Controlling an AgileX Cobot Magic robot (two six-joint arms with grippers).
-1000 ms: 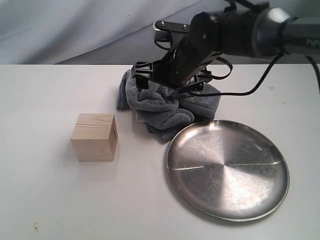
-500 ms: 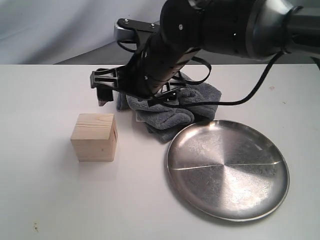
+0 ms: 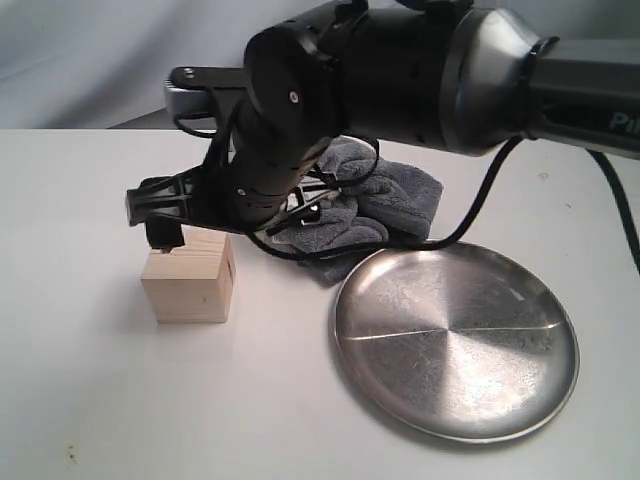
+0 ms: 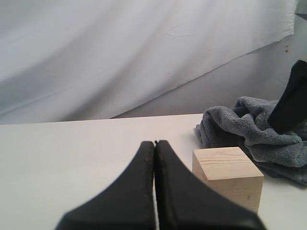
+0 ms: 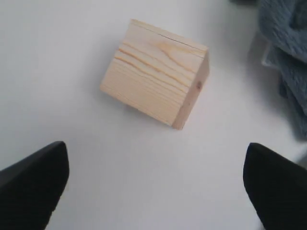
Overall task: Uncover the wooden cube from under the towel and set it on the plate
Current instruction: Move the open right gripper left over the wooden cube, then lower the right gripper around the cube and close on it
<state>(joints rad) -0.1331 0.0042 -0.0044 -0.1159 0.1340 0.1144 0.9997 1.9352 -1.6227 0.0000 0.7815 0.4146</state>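
Note:
The wooden cube [image 3: 188,285] stands uncovered on the white table, left of the plate [image 3: 455,340]. Behind them the dark grey towel [image 3: 390,195] lies crumpled, touching the plate's far rim. My right gripper [image 3: 222,230] has reached across to the left and hangs open just above the cube's far side. In the right wrist view its fingers [image 5: 33,187] stand wide apart around bare table, with the cube [image 5: 156,72] ahead and the towel [image 5: 288,52] at the edge. My left gripper [image 4: 155,143] is shut on nothing, well above the table.
The white table [image 3: 80,400] stretches out in front of and to the left of the cube. A pale cloth backdrop [image 3: 120,60] hangs behind it. The right arm's black cable [image 3: 480,215] loops down over the towel near the plate.
My right arm has swung left from above the towel to above the cube, its gripper staying open. The towel, the cube and the plate have not moved.

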